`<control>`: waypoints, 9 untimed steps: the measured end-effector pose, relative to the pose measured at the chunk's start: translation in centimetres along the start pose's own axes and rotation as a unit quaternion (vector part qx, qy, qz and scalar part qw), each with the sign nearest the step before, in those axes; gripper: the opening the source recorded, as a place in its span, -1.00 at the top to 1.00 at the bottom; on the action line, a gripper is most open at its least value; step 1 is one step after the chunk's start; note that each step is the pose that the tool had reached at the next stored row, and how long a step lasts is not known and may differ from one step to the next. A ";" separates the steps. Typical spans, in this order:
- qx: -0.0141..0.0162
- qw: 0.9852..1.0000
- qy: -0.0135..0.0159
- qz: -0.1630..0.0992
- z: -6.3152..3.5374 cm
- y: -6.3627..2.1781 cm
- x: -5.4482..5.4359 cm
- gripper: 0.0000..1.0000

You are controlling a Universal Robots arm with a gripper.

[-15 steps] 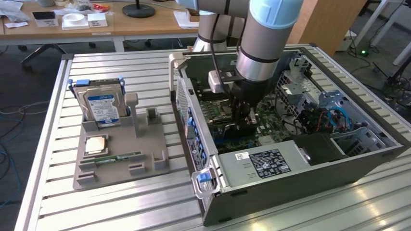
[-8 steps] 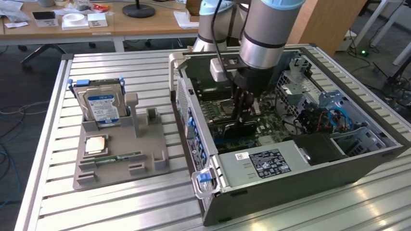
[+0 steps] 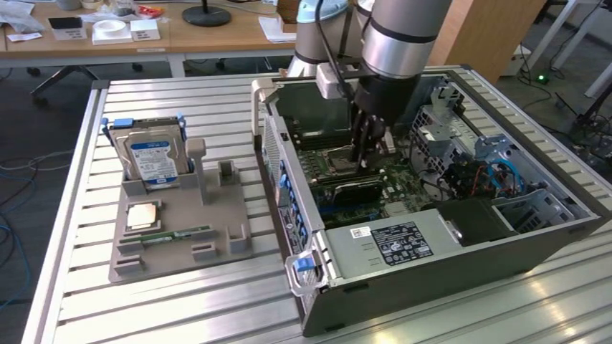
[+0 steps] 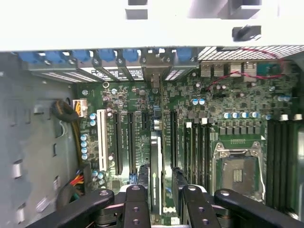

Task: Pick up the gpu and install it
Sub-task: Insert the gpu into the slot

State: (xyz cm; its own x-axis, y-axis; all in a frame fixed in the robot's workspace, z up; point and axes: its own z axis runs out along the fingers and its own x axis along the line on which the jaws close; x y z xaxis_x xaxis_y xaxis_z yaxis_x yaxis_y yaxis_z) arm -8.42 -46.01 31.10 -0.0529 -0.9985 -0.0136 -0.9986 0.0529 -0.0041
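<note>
An open computer case (image 3: 431, 244) lies on a slatted metal table (image 3: 191, 301) in the middle and right of the frame. At the left, a grey holder tray (image 3: 172, 244) carries an upright silver hard drive (image 3: 153, 161), a CPU chip (image 3: 143, 215) and a narrow green memory stick (image 3: 182, 234).

A silver, cylindrical arm (image 3: 397, 36) is tapering into a black wrist, a black cable trailing alongside; the gripper (image 4: 161, 202) is showing black, screw-studded linkages.

A robotics lab: behind the slatted aluminium table (image 3: 191, 301) stand cluttered wooden desks (image 3: 143, 36), an office chair (image 3: 67, 75) and loose cables.
</note>
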 end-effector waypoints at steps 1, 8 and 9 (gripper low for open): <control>0.000 1.000 0.000 0.000 -0.31 0.00 0.0 0.33; 0.000 1.000 0.000 0.000 -1.70 -0.01 0.0 0.33; 0.000 1.000 0.000 0.000 -1.69 -0.01 0.0 0.33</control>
State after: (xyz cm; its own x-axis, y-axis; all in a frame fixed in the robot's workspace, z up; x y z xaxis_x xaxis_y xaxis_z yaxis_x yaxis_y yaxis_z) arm -8.42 -46.01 32.79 -0.0528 -0.9985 -0.0138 -0.9986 0.0529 -0.0042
